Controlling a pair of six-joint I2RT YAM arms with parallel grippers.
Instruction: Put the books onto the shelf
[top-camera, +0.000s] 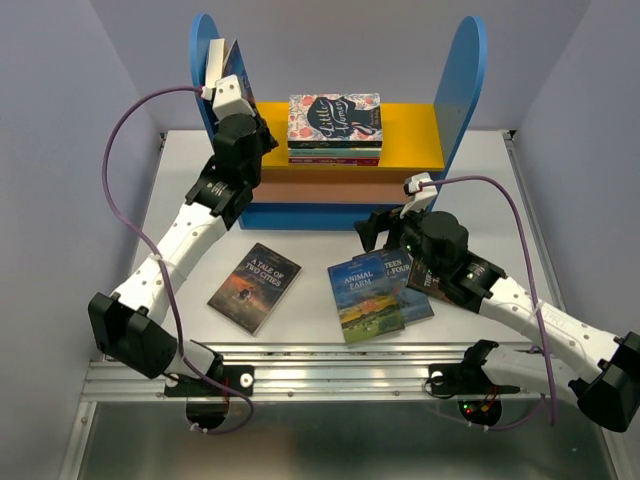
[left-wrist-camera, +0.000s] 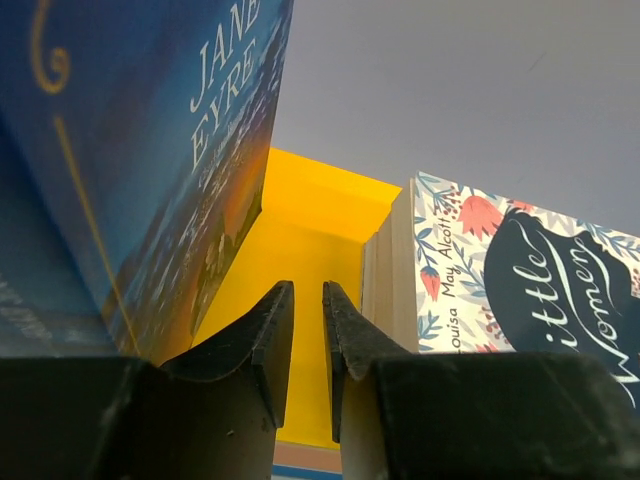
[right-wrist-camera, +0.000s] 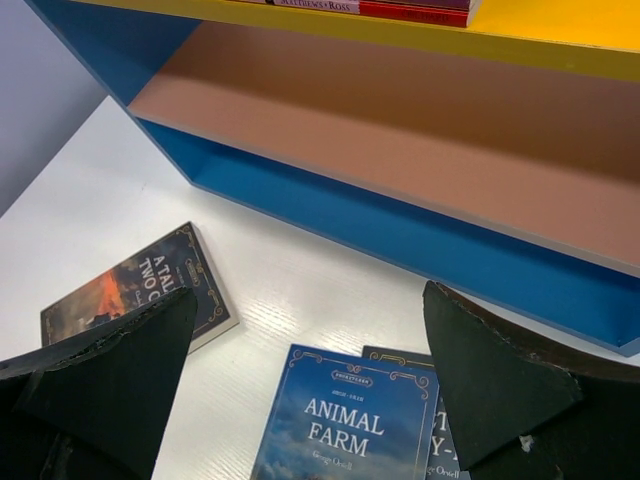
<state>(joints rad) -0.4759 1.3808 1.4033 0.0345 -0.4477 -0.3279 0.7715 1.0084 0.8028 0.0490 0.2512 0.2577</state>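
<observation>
White table enclosed by pale lavender walls, with the shelf standing at its far edge.

Left gripper: raised to the yellow upper board. Its fingers are drawn close together, with a narrow gap between them and nothing in it. Jane Eyre stands just left of the fingers, tilted, beside the left blue side panel. The flat stack topped by Little Women lies to the right of the fingers, on the same board. The fingers touch neither the book nor the stack.

Right gripper: well above the table in front of the shelf, with its fingers spread wide and empty. Animal Farm lies flat on the table, seen between the two fingers. A second blue cover, Nineteen Eighty-Four, is tucked partly under its right edge. A Tale of Two Cities lies flat beside the left finger, apart from the other two books. Beyond the fingertips are the brownish middle board and the blue base; the visible part of the middle board carries no book.
</observation>
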